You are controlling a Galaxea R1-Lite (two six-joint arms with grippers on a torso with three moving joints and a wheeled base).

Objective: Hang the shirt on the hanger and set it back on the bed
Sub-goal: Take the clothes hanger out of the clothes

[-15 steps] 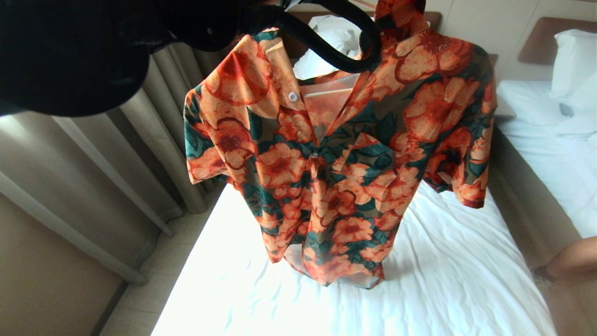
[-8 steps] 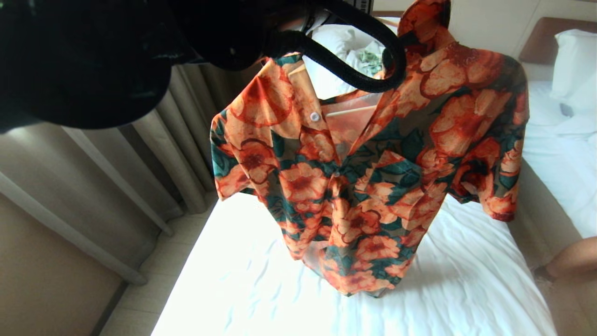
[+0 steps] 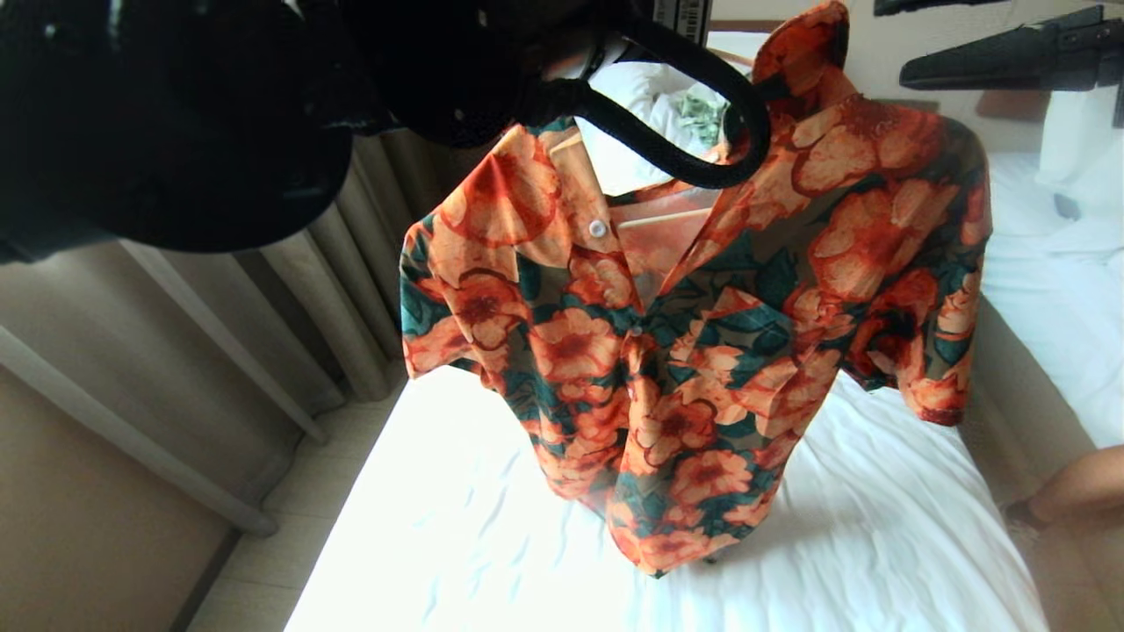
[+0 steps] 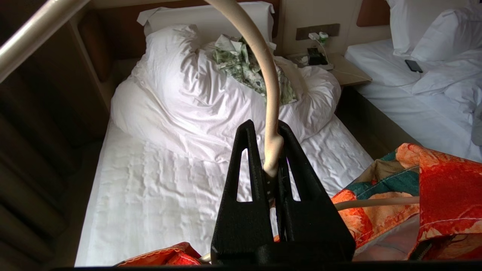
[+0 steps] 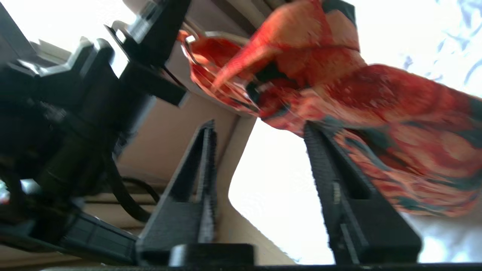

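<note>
The orange-flowered shirt [image 3: 685, 351] hangs in the air over the bed [image 3: 457, 544], draped on the cream hanger [image 3: 663, 217], whose bar shows at the open neck. My left gripper [image 4: 265, 130] is shut on the hanger [image 4: 270, 98] just below its curved hook, with the shirt [image 4: 437, 188] at its right. The left arm fills the head view's top left. My right gripper [image 3: 891, 44] hovers open at the top right, apart from the raised collar. In the right wrist view that gripper [image 5: 260, 128] stands open and empty, with the shirt [image 5: 376, 113] beyond its fingertips.
A bunched white duvet [image 4: 188, 98] and a green-and-white garment [image 4: 244, 64] lie at the head of the bed. A nightstand [image 4: 339, 69] and a second bed [image 3: 1054, 298] are at the right. Curtains [image 3: 307, 290] hang on the left. A person's limb [image 3: 1076, 483] shows at the right edge.
The shirt has swung to the right and hangs slightly lower. My right gripper has come into the head view at the top right, open.
</note>
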